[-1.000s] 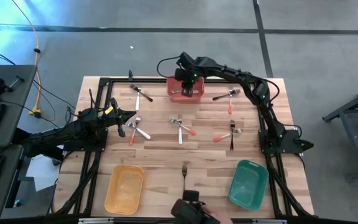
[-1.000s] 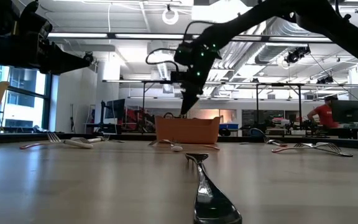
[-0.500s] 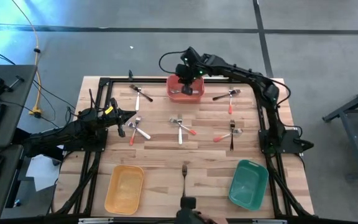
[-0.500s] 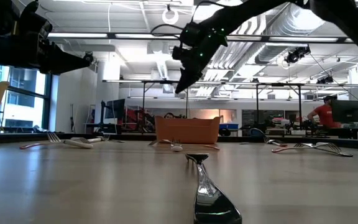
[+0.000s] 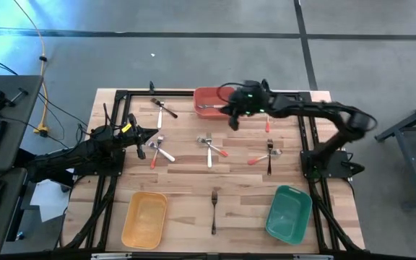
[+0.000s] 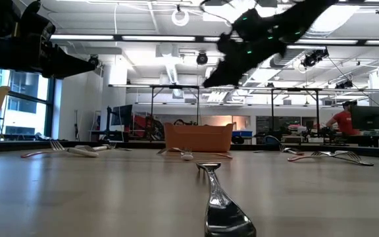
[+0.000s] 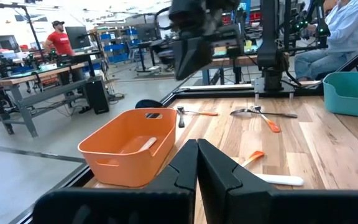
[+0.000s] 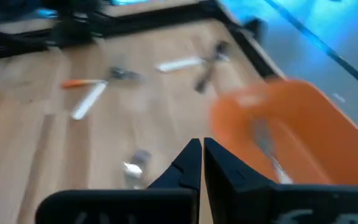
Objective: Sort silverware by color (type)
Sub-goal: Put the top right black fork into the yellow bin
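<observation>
In the high view we see the right gripper [image 5: 234, 120] in the upper middle of the frame, hanging just to the lower right of the red bin [image 5: 209, 101], which sits at the far edge of the table [image 5: 186, 184]. In its own wrist view the two fingers [image 8: 191, 160] are pressed together with nothing between them, though that picture is smeared, so we read it with some caution. One white-handled piece [image 5: 209, 107] lies inside the red bin.

The left gripper [image 5: 150, 134] waits at the left of the frame, over the table's left side; its fingers [image 7: 219, 168] are also pressed together and hold nothing.

The silverware lies scattered across the wood. We see a dark-handled piece [image 5: 167, 108] in the upper left part of the table, left of the red bin. A small cluster with white and red handles [image 5: 159, 150] lies just below the left gripper. A second cluster [image 5: 211, 147] sits at the centre of the frame, a white handle crossing a red one. A red-handled piece [image 5: 264, 115] lies in the upper right beside the right arm, and another group [image 5: 266, 154] lies below it, red and black handles together. A single black-handled fork [image 5: 214, 209] lies at the lower centre, between the yellow bin [image 5: 144, 219] at lower left and the green bin [image 5: 289, 214] at lower right.
</observation>
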Robot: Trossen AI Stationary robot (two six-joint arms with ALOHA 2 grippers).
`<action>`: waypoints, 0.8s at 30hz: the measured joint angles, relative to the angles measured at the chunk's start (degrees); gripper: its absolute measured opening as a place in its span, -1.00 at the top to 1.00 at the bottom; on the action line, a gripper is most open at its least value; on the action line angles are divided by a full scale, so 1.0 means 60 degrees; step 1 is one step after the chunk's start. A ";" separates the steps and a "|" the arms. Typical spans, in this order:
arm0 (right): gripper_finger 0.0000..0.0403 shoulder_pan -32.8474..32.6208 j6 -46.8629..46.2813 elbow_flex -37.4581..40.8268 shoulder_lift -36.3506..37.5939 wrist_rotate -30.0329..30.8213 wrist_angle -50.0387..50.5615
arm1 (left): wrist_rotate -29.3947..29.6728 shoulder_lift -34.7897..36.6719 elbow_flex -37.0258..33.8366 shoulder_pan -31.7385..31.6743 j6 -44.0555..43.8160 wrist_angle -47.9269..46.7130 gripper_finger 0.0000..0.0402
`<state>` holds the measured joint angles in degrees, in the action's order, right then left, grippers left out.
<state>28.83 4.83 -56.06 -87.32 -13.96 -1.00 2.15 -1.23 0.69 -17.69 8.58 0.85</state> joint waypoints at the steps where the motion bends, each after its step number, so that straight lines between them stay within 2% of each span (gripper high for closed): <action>1: 1.00 0.0080 -0.0077 0.0295 0.0454 0.0424 0.0341 | 0.0000 0.0000 0.0000 0.0000 0.0001 0.0010 1.00; 5: 1.00 0.0540 -0.0233 0.0806 0.1732 0.1975 0.2498 | 0.0000 0.0001 0.0000 0.0000 0.0001 0.0057 1.00; 10: 0.97 0.1395 0.0032 0.0606 0.1878 0.2599 0.4917 | 0.0000 0.0000 0.0000 0.0000 0.0009 0.0058 1.00; 14: 0.80 0.1847 0.0715 0.0345 0.1346 0.2570 0.5791 | 0.0000 0.0000 0.0000 -0.0002 0.0015 0.0056 1.00; 20: 0.44 0.2246 0.1958 -0.0610 -0.0170 0.2653 0.7224 | 0.0004 0.0000 0.0000 0.0000 0.0021 0.0056 1.00; 24: 0.31 0.2403 0.3188 -0.1383 -0.1271 0.3546 0.8060 | 0.0007 0.0000 0.0000 0.0000 0.0015 0.0056 1.00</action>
<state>43.25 23.96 -64.36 -94.95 7.31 47.36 2.20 -1.23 0.69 -17.69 8.67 1.19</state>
